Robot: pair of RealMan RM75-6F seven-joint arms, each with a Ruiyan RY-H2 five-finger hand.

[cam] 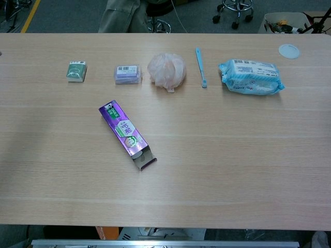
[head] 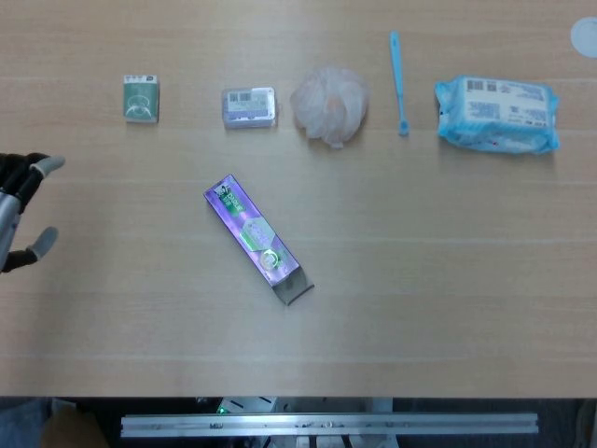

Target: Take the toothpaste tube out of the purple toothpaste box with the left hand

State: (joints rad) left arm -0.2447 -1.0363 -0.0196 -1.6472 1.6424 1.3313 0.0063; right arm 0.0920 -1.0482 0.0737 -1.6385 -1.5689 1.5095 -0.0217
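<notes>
The purple toothpaste box (head: 256,237) lies flat and slanted on the table, left of centre; its opened flap end points toward the near edge (cam: 128,135). Whatever is inside the box cannot be seen. My left hand (head: 20,213) shows at the left edge of the head view, well to the left of the box, fingers apart and holding nothing. The chest view does not show it. My right hand appears in neither view.
Along the far side stand a green box (head: 141,98), a small lilac pack (head: 248,106), a peach bath puff (head: 329,103), a blue toothbrush (head: 398,82) and a blue wipes pack (head: 497,114). A white lid (cam: 289,50) sits at the far right.
</notes>
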